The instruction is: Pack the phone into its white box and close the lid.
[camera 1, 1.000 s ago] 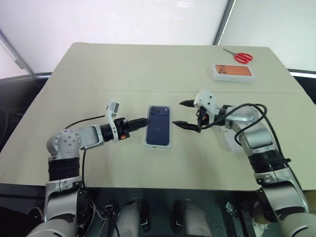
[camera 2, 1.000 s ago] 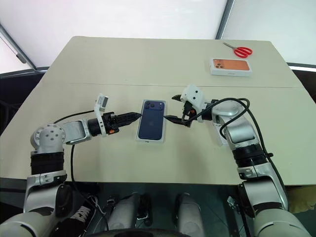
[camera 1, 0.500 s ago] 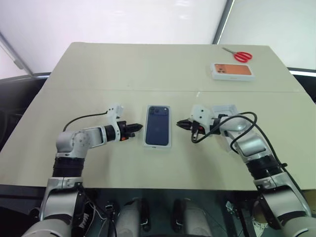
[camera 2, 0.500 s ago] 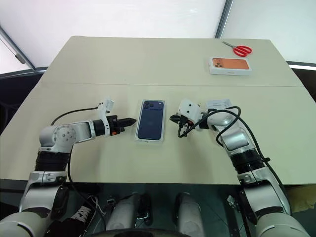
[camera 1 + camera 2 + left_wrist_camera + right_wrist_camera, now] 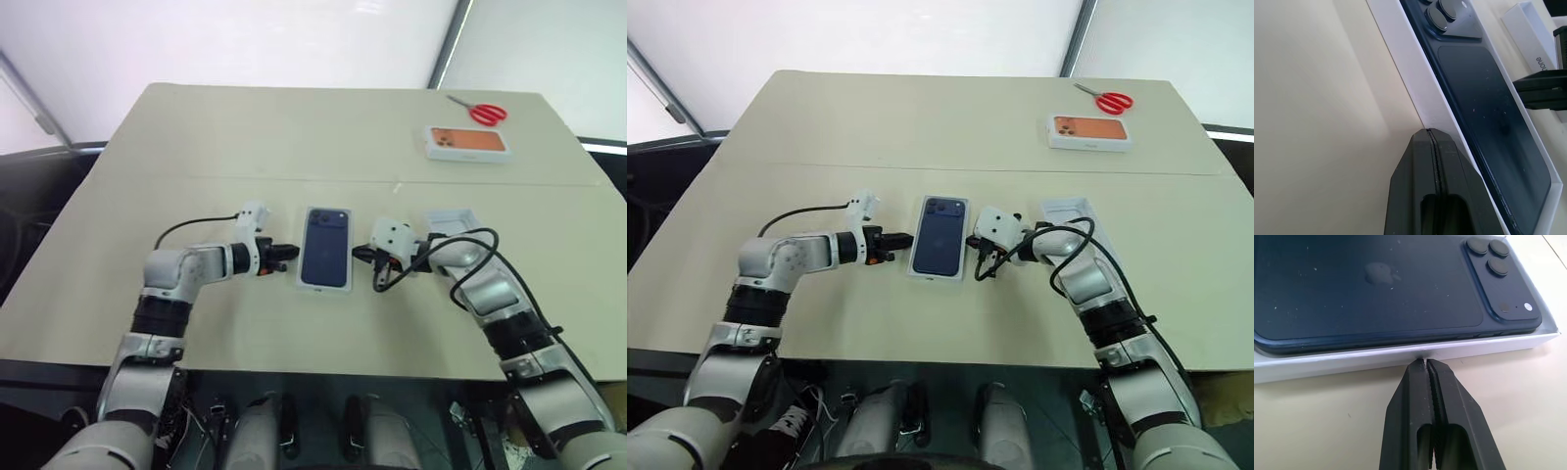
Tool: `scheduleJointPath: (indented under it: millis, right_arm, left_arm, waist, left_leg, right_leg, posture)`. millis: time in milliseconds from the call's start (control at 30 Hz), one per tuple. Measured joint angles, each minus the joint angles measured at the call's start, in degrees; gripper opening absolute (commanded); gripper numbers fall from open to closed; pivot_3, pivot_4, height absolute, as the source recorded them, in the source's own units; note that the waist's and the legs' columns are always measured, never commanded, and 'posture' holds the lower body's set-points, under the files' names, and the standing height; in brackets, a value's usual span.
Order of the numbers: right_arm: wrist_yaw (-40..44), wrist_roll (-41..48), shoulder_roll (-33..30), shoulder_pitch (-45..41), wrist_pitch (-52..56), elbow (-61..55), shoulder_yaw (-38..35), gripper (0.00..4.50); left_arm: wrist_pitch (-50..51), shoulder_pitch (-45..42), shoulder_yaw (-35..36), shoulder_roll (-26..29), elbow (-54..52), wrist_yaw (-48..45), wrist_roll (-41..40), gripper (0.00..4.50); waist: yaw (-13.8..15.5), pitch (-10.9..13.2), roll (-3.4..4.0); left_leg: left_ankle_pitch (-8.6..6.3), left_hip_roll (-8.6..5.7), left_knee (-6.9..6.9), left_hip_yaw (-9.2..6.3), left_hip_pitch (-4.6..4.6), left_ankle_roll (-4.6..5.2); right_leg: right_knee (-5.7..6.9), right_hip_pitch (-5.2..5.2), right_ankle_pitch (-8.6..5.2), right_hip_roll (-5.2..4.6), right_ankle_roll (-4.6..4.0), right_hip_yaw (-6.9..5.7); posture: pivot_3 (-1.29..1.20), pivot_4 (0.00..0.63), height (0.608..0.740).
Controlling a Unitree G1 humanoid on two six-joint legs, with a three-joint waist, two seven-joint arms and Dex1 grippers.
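Note:
The dark navy phone [image 5: 325,248] lies camera side up inside the white box [image 5: 323,288] at the middle of the table. My left gripper [image 5: 294,253] is shut, low over the table, and its tip meets the box's left long wall [image 5: 1400,54]. On the other side my right gripper [image 5: 358,253] is shut too, its tip against the right long wall [image 5: 1376,360]. Neither holds anything. The lid [image 5: 453,219] lies open side up to the right of the box, partly hidden behind my right arm.
A box with an orange phone picture [image 5: 466,141] and red-handled scissors [image 5: 482,111] lie at the far right corner of the table. A seam runs across the table behind the white box.
Both grippers have shut and sunk to the table. The right one dropped beside the box, and the left one came in toward the box's left wall.

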Motion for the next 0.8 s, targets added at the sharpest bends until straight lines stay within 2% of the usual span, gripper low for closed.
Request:
scheduleJointPath:
  millis: [433,800]
  right_arm:
    - [2.19,1.65,-8.27,4.98,-0.18,-1.08,-5.95,0.08]
    - [1.18,1.0,-9.25,5.09,-1.74,0.04,-6.2,0.08]
  left_arm:
    - [-7.66,-7.22,-4.6,-9.19,11.94,-4.84,6.79,0.0]
    - [-10.45,-8.71,-4.77,-10.89,15.16,-7.58,10.08,0.0]
  waist:
    - [0.39,0.06,-0.09]
    - [0.4,0.06,-0.1]
  left_leg:
    - [0.09,-0.01,0.0,-0.04,0.01,0.17]
    - [0.09,-0.01,0.02,-0.05,0.01,0.19]
  right_leg:
    - [-0.01,0.03,0.0,-0.01,0.01,-0.06]
    - [-0.01,0.04,0.0,-0.04,0.01,-0.07]
  posture:
    - [0.0,0.15,0.738]
    - [0.0,0.15,0.738]
